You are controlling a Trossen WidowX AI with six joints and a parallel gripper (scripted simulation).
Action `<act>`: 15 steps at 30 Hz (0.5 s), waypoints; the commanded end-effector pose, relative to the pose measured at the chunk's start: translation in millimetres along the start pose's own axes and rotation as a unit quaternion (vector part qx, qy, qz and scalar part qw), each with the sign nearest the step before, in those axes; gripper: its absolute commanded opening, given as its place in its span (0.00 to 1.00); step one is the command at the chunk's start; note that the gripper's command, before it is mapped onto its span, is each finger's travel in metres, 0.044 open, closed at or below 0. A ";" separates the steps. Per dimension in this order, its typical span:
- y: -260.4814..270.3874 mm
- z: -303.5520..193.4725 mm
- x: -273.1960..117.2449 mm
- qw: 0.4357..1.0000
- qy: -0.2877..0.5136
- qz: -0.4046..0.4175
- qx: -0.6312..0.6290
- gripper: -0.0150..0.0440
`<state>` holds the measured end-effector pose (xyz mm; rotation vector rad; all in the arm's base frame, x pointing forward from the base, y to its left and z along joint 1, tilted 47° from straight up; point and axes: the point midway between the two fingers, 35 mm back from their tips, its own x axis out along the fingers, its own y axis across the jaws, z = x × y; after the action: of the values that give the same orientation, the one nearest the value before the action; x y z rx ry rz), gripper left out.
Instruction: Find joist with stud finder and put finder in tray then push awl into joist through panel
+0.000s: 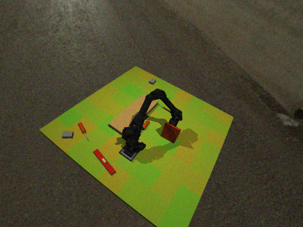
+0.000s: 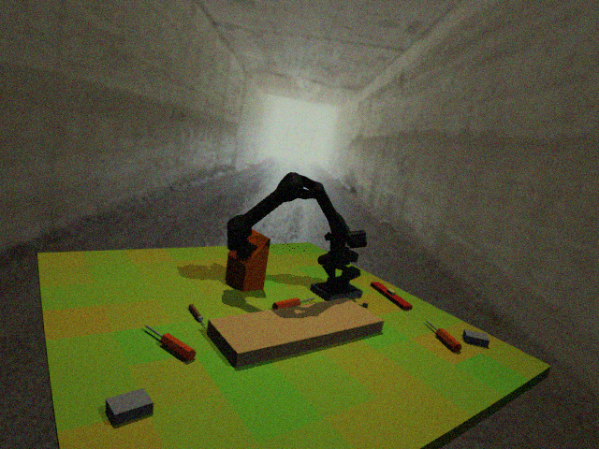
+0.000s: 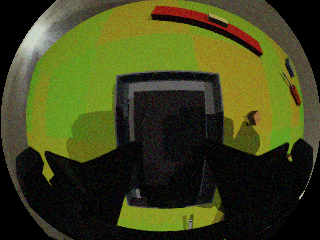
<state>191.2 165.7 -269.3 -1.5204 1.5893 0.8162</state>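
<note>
The brown-handled, metal-tipped awl lies flat, well apart from the black two-fingered pincer, up and to the right of it in the top view, beside the near-base end of the tan wooden floor panel. Its long axis slants with the tip towards the panel, roughly across the line of travel, so the wrist will probably need a turn before grasping. The single arm bends in a high arch from its orange block base, forearm descending, pincer pointing down over the grey shallow tray. The fingers stand apart, clamped on nothing; between and below them the dark boxy stud finder appears to sit within the tray, though the gloom hides whether it touches either finger. A straight lift should come first.
</note>
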 end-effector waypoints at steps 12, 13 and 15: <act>-16.6 7.0 -88.5 1.000 0.001 -0.003 0.028 1.00; -27.5 -0.7 -94.8 0.998 -0.004 -0.002 0.067 1.00; -48.3 -15.6 -105.6 0.988 -0.017 0.003 0.152 1.00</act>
<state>212.3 216.1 -187.7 -1.4132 1.5959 0.7022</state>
